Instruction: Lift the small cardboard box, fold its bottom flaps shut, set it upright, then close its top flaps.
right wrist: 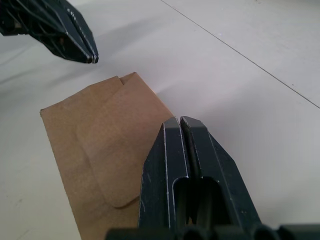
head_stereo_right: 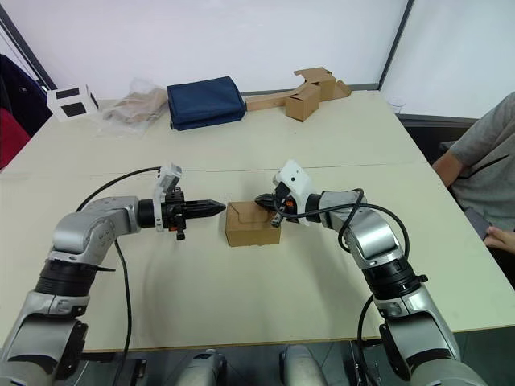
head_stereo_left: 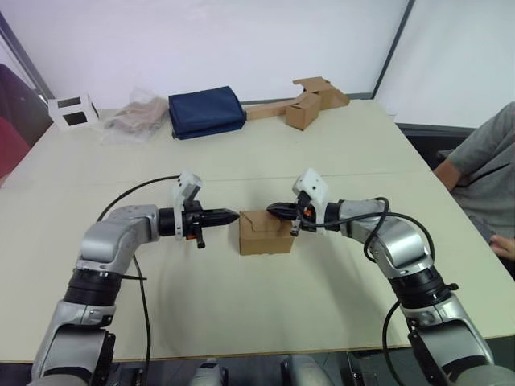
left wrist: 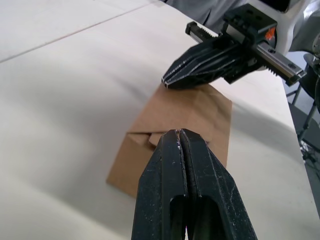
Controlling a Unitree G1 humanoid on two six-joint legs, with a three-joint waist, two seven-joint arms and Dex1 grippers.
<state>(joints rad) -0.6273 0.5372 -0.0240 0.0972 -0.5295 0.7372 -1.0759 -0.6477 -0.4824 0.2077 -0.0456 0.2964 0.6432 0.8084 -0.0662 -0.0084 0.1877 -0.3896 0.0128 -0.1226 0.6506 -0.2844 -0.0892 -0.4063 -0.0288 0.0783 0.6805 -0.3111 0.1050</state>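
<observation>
- The small cardboard box [head_stereo_left: 265, 233] is plain brown corrugated card with no print, label or writing on any face that shows.
- It rests on the cream table [head_stereo_left: 241, 297], between the two grippers and nearer the table's front edge than its far edge.
- Its long axis runs from one gripper to the other, so one short end faces each arm.
- Its upper face is closed; in the right wrist view a rounded tuck flap [right wrist: 107, 155] lies flat on it.
- In the left wrist view the end facing the left arm shows folded flaps [left wrist: 145, 137] meeting at a seam.
- The left gripper [head_stereo_left: 229, 215] hangs just beside the box's left end, level with its upper edge, jaws pressed together and holding nothing; whether the tip touches the card cannot be told.
- The right gripper [head_stereo_left: 273, 209] sits over the box's right upper edge, jaws also closed on nothing, tip at or just above the card.
- Behind the box, along the table's far edge, lies a folded navy blue fabric bag [head_stereo_left: 206, 111].
- Left of that bag is a crumpled clear plastic wrapper [head_stereo_left: 135, 117], then a small white box with dark square windows [head_stereo_left: 72, 111].
- Right of the bag is another small brown box joined to a long cardboard strip [head_stereo_left: 306, 104], unmarked as well.
- A person in a grey sleeve [head_stereo_left: 483, 173] sits beyond the table's right side, well apart from the box.
</observation>
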